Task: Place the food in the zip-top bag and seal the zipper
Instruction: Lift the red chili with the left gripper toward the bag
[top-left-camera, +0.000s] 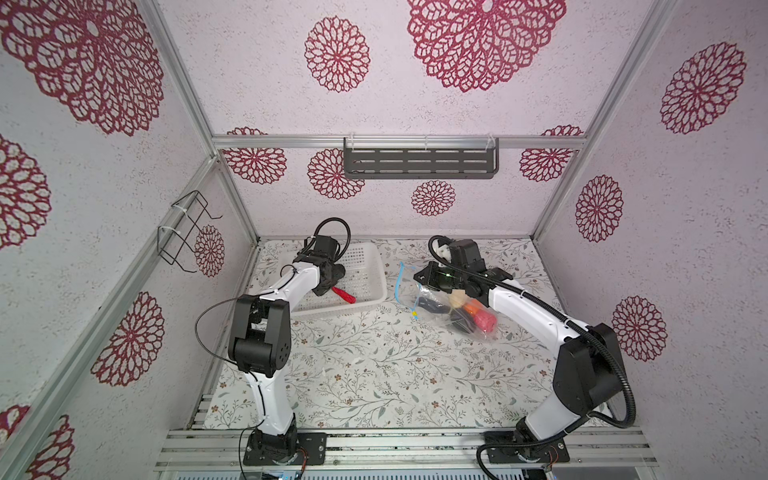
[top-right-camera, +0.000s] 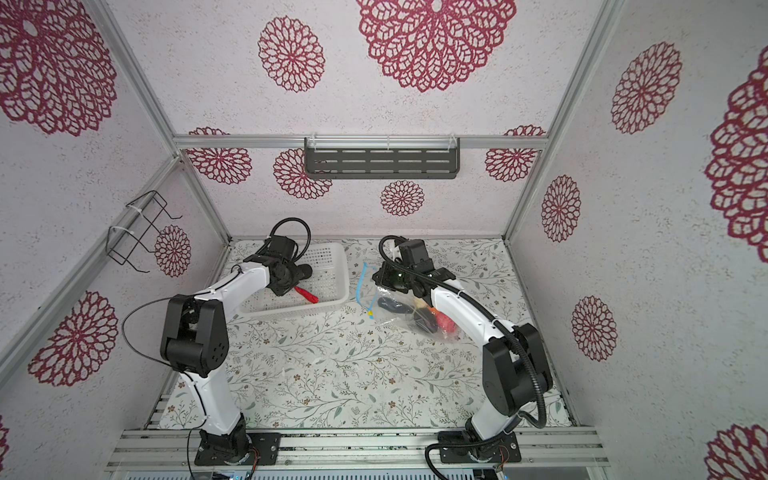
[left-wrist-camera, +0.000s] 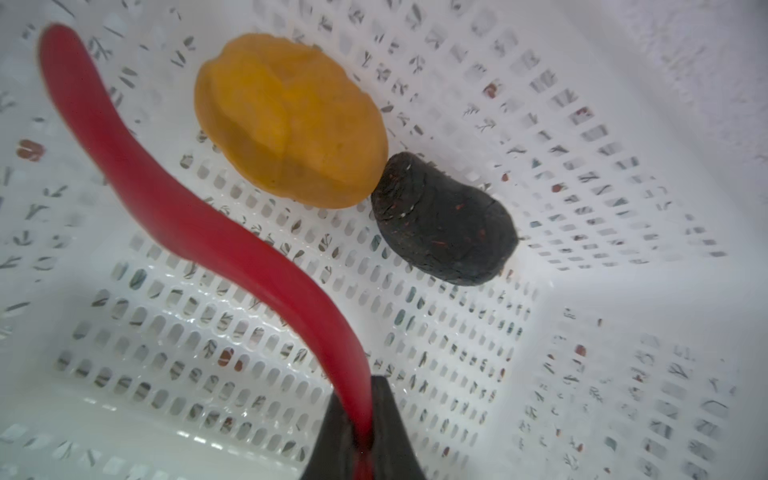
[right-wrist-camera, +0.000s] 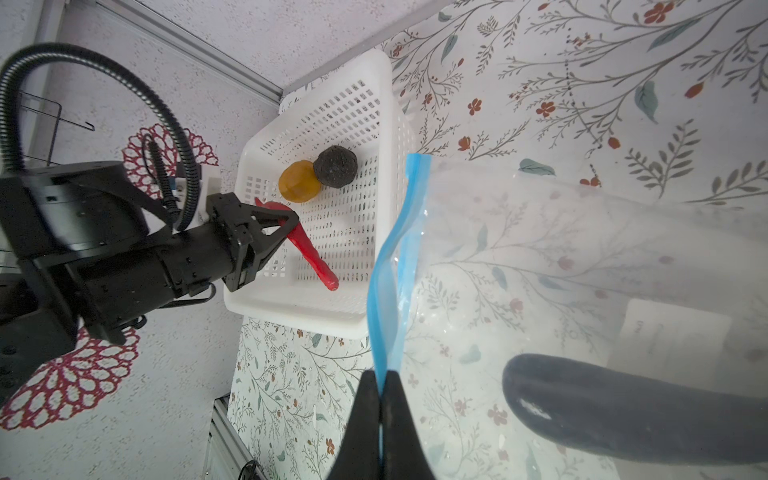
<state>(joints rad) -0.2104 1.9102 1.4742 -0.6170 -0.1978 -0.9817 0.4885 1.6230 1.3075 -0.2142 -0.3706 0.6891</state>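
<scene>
- The left gripper (left-wrist-camera: 362, 436) has its fingers closed narrow on one end of the red chilli (left-wrist-camera: 187, 216); the pinch sits left of the middle of the frame in a top view (top-left-camera: 332, 287)
- The chilli's free end points out over the floor of the white basket (right-wrist-camera: 311, 309); whether it touches the floor cannot be told
- On the basket floor lie a yellow-orange potato (left-wrist-camera: 291, 120) and a black lump (left-wrist-camera: 444, 220), touching each other and apart from the chilli
- The zip-top bag (top-left-camera: 455, 316) lies on the flowered table (top-left-camera: 374, 374) just right of the basket, right of the middle in both top views, with its mouth turned toward the basket
- The right gripper (right-wrist-camera: 380, 386) has its fingers pressed together on the zipper (right-wrist-camera: 395, 257), the light blue strip; above the pinch the two blue lips stand slightly apart
- The yellow slider tab (top-left-camera: 414, 312) sits at the nearer end of the strip
- Inside the bag show a pink-red ball (top-left-camera: 484, 323), an orange piece (top-left-camera: 471, 308), a cream ball (top-left-camera: 457, 297) and a dark rounded piece (right-wrist-camera: 623, 415)
</scene>
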